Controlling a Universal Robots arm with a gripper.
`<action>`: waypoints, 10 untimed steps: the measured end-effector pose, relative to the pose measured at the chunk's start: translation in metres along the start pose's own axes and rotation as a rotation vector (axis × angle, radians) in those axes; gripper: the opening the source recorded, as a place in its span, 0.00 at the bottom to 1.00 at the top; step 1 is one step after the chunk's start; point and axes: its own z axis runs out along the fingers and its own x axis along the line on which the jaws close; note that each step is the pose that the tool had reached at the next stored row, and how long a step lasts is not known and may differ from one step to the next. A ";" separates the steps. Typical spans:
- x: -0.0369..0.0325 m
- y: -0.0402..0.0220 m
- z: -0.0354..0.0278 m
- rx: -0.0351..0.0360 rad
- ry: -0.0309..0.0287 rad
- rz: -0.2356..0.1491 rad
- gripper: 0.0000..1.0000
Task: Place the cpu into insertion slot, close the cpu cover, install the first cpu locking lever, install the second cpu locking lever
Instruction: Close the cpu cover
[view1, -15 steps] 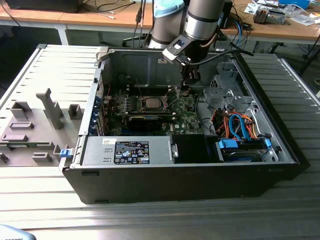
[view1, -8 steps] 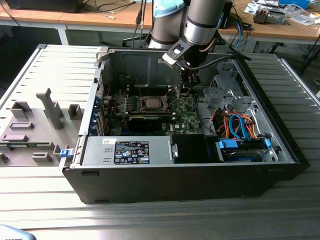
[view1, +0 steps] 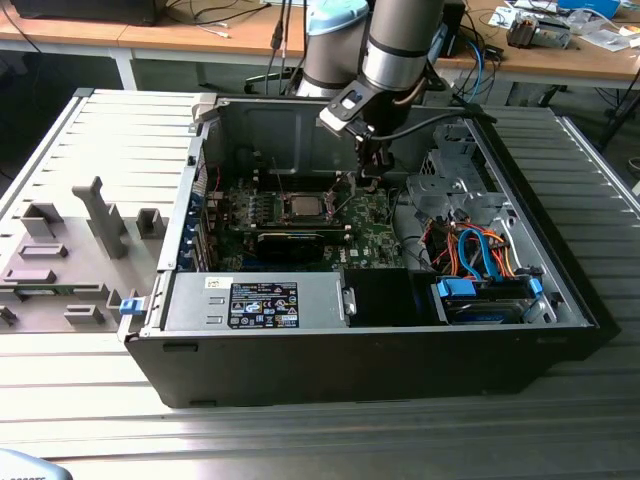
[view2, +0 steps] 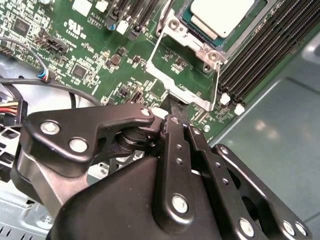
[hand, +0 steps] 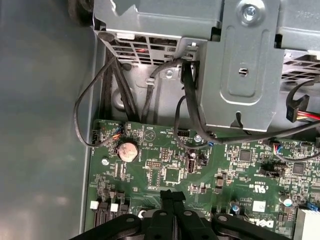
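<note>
- One gripper (view2: 173, 107), fingers drawn narrow together, touches the outer edge of the cpu cover (view2: 175, 87).
- The cover lies open just beside the insertion slot (view2: 186, 36).
- The cpu (view2: 220, 15) sits in the insertion slot.

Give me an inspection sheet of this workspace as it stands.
Surface: slatted metal table carrying an open computer case.
Job's things: cpu sits in the insertion slot; cpu cover stands open, off the cpu.
Clutter: grey fixture blocks at the exterior view's left.
Grippers: gripper with fingers together, tips at the cover's free edge.
Cables: orange and blue cables inside the case; black leads by the drive cage.
Surroundings: wooden benches behind.
</note>
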 end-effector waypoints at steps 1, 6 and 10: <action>0.0001 -0.0012 0.0000 -0.0009 0.0000 0.000 0.11; 0.0010 -0.0090 0.0003 -0.0053 -0.0006 0.000 0.11; 0.0018 -0.0155 0.0006 -0.0078 -0.0009 0.000 0.11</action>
